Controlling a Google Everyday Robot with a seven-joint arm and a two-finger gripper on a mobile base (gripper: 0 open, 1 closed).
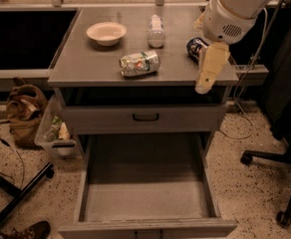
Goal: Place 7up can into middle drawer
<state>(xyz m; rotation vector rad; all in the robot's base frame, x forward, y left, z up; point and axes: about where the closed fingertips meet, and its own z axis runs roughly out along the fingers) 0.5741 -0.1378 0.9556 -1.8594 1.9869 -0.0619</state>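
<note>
top (85, 66): bowl (106, 33) | bottle (156, 31) | 7up can (139, 63) sideways | dark can (195, 48), perhaps | end effector (204, 87) at right edge

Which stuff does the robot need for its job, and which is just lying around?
Needed: 7up can, lying on the cabinet top; open middle drawer; gripper, hanging beside the dark blue can.
Just lying about: bowl, clear bottle, dark blue can.
</note>
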